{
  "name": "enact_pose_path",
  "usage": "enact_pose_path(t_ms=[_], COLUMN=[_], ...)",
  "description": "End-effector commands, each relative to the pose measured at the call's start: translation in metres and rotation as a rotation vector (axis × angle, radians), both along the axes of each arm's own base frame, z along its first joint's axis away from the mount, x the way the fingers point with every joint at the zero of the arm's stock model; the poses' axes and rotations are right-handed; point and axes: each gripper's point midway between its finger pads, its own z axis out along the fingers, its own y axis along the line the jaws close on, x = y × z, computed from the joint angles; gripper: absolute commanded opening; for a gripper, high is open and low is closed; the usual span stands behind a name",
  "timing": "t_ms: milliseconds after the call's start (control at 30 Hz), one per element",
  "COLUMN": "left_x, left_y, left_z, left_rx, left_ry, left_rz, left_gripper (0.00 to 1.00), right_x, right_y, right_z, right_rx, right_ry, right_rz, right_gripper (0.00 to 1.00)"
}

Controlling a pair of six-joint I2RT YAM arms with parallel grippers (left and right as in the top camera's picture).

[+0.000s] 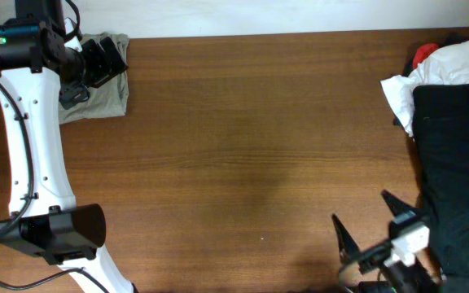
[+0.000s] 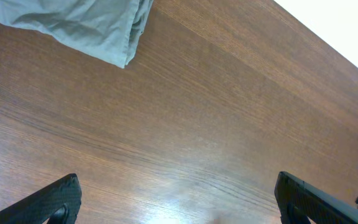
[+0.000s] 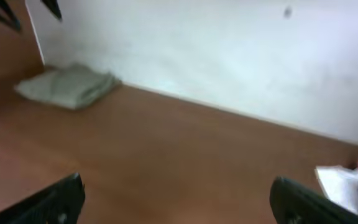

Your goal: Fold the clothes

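**At the table's far-left corner, one folded garment; both grippers empty**

On the brown wooden table, a grey-green fabric garment lies folded into a small flat rectangle at the far-left corner, close to the white wall. The left arm's white links run up the left edge, and its black wrist overlaps the garment's upper part in the overhead view. From the left wrist camera, the left gripper has its two black fingers spread wide over bare wood, with nothing between them. The garment's hemmed edge sits above and to the left of them, apart from both fingers.

At the right edge of the table is a heap of unfolded clothes. A large black cloth stretches along the edge. A crumpled white cloth lies at its far end, and a bit of red fabric peeks out behind.

Near the front right, just beside the black cloth, the right gripper is likewise spread wide, grasping nothing. Its wrist view is blurred.
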Motion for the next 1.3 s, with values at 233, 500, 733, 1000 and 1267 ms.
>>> enact_pose_path(t_ms=[233,500,733,1000,1267], left_x=[-0.004,-0.004,-0.004,-0.004,-0.059], left_y=[-0.002,-0.003,-0.004,-0.003,-0.013], left_z=[0.014,0.014,0.014,0.014,0.034], left_rx=[0.002,0.002,0.002,0.003,0.275], left_ry=[-0.037,-0.037,-0.037,-0.037,-0.013], left_rz=[-0.015,-0.016,-0.018,-0.018,-0.045], left_gripper=[0.99,0.99,0.99,0.99,0.99], right_x=[0.062,0.076,0.076,0.076,0.076], right_y=[0.0,-0.029,-0.03,-0.029,-0.029], right_z=[-0.061,-0.1,-0.119,-0.119,-0.119], right_rx=[-0.002,0.113,0.104,0.104,0.104], right_ry=[-0.239,-0.083,-0.005,-0.006,-0.006], right_rz=[-0.004,-0.191,-0.196,-0.196,-0.196], right_gripper=[0.99,0.99,0.99,0.99,0.99])
